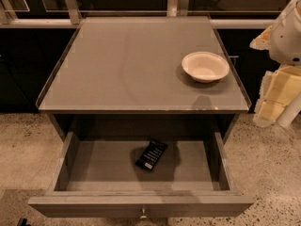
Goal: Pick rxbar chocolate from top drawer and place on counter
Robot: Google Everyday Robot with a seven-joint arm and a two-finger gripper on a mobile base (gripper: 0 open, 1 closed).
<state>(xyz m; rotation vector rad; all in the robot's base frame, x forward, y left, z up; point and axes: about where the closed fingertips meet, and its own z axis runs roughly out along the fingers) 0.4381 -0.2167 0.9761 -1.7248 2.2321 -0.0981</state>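
Target rxbar chocolate (151, 154) lies flat in top drawer (94, 166), lower centre. Pincer (275, 95) at right edge, well apart; its state I cannot tell. Risk as I judge it: thin wrapper skids on drawer bottom, I miss.

The rxbar chocolate (151, 155) lies slantwise in the middle of the open top drawer (94, 166). A white bowl (205, 66) sits on the right of the tabletop (117, 65). The pincer (273, 97) hangs beyond the tabletop's right edge.
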